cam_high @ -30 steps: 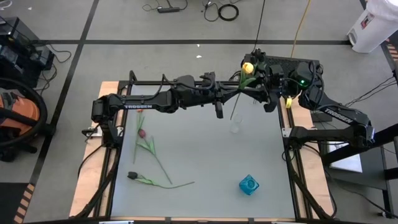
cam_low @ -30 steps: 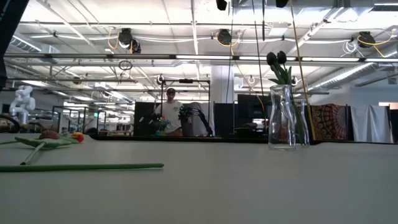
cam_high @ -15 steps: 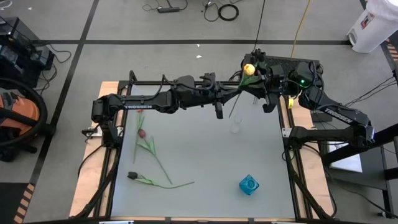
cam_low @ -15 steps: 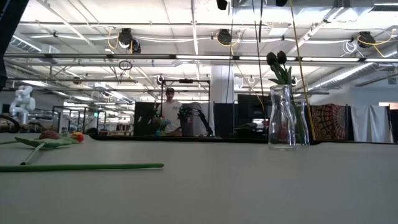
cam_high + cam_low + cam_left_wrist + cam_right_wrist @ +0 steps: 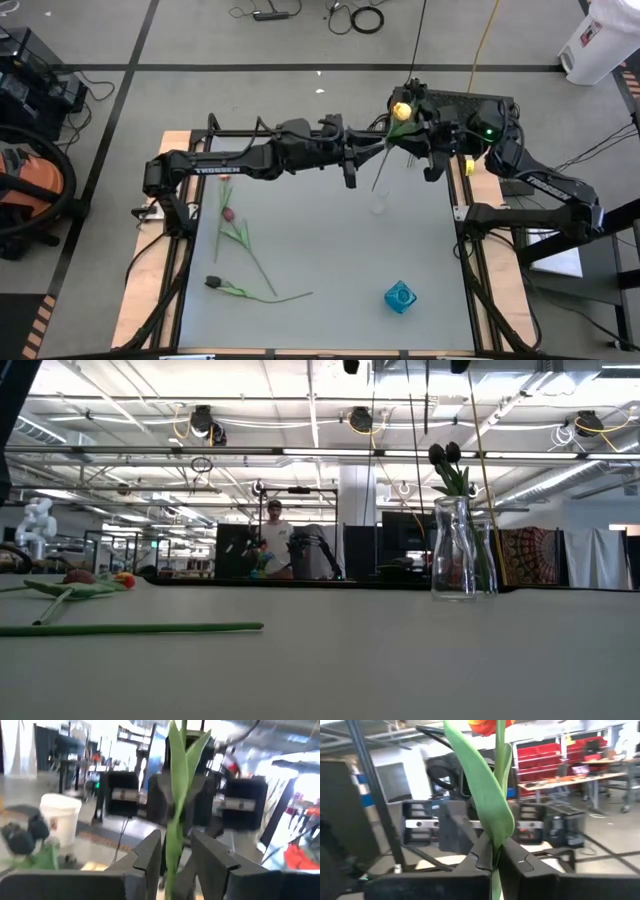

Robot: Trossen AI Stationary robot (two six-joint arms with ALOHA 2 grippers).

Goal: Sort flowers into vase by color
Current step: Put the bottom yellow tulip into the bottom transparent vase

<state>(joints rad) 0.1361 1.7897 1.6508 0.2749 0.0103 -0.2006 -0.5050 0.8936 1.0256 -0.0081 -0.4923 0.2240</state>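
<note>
- Grey tabletop stands on a taped floor in a large workshop hall, with ceiling lights, racks and a person far behind it in the low view.
- At the far side of the tabletop, a yellow tulip is held up in the air between the two arms, its head near the right arm and its green stem slanting down toward a clear glass vase.
- The right hand is closed tight on this stem; in the right wrist view its two dark fingers press together on the stem just under a broad green leaf.
- The left hand is around the same stem, but its fingers stand a little apart, with a gap on each side of the stem, so it does not pinch it.
- In the low view the glass vase stands upright on the tabletop with two dark purple tulips in it.
- Nearer the left side of the tabletop a pinkish red tulip lies flat.
- Just in front of it a dark purple tulip lies flat too, its stem pointing to the middle.
- Well apart, at the near right, a small blue vase stands alone.
</note>
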